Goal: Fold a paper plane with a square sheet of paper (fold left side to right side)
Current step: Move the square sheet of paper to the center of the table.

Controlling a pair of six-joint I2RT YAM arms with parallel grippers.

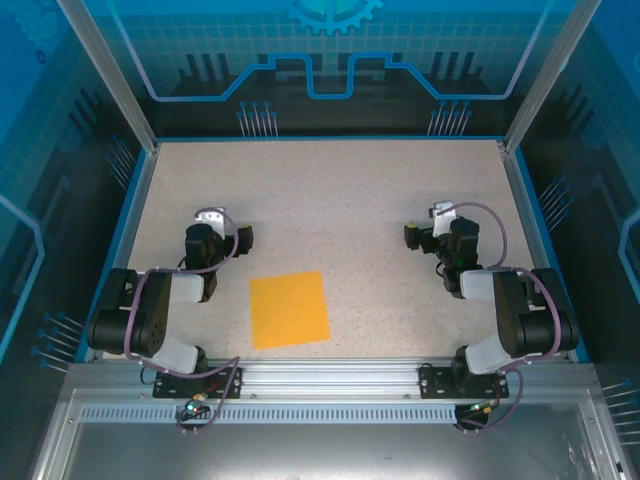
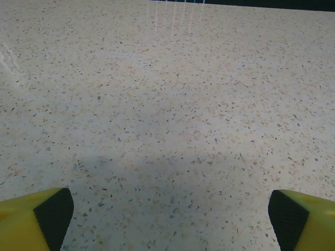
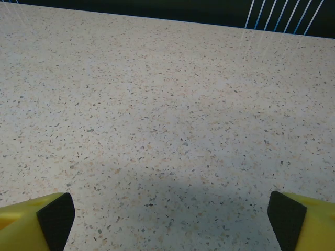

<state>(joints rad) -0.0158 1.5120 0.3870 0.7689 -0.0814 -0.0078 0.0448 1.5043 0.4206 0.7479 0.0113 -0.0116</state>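
Orange square sheet of paper [image 1: 289,309] lies flat; your left pincer [image 1: 243,238] and right pincer [image 1: 410,236] gape apart, and a scraping lift could slide it.

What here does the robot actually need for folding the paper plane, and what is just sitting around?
For the job:
- sheet, flat, not yet folded
- left tool, open
- right tool, open

Just there:
- table
- blue walls
- metal rail
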